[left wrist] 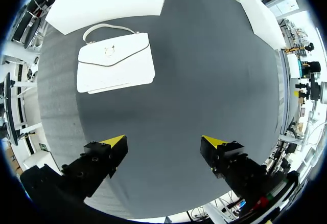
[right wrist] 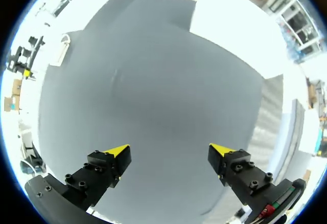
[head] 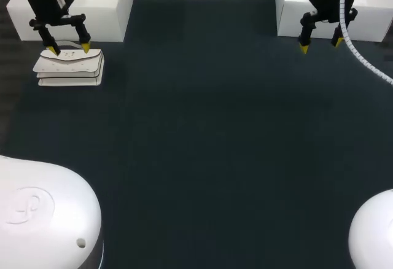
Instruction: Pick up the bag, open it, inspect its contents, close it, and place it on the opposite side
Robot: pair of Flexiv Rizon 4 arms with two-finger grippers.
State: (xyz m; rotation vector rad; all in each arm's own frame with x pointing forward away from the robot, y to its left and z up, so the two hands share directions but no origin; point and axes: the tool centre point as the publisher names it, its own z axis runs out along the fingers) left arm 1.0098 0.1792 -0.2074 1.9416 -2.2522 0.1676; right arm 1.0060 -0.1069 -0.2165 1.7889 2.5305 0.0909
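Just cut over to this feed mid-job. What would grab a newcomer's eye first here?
The white flap handbag with a thin handle lies closed at the far left of the dark table. The left gripper hangs open just above it, holding nothing. The right gripper hangs open over bare tabletop at the far right.

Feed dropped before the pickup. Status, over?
Left gripper open above the bag, no contact. Right gripper open, empty. Bag flat, closed. Nothing seen in the way.

Closed white bag [head: 69,67], flat, far-left.
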